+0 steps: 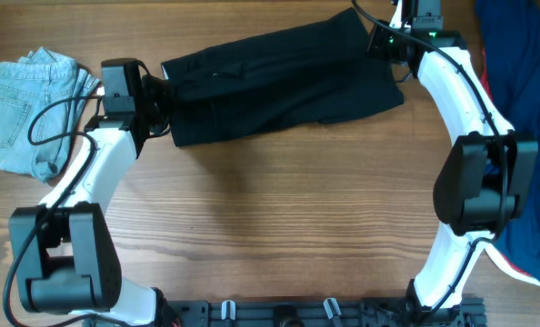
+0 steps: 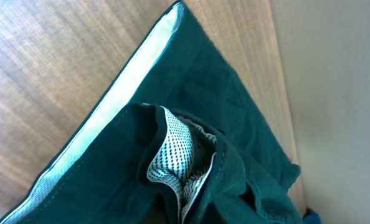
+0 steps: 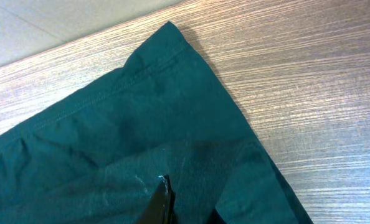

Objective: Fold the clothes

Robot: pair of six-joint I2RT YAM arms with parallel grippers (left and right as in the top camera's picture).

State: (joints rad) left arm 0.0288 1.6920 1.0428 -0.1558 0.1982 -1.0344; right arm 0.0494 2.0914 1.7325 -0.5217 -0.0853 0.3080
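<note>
The black garment [image 1: 279, 77] lies stretched across the far part of the table, folded lengthwise. My left gripper [image 1: 164, 95] is shut on its left end. In the left wrist view the cloth [image 2: 235, 124] bunches at the jaws [image 2: 185, 214], with white mesh lining [image 2: 175, 149] showing. My right gripper [image 1: 382, 43] is shut on the garment's far right edge. In the right wrist view its fingers [image 3: 188, 208] pinch the fabric [image 3: 141, 118], and one corner points away over the wood. The light-blue denim garment [image 1: 25, 118] lies at the far left. The navy-and-red garment [image 1: 525, 91] lies at the right edge.
The wooden table [image 1: 270, 218] shows bare wood in front of the black garment. A black cable [image 1: 56, 118] from the left arm loops over the denim. The arm bases and a rack of clips [image 1: 325, 311] sit at the front edge.
</note>
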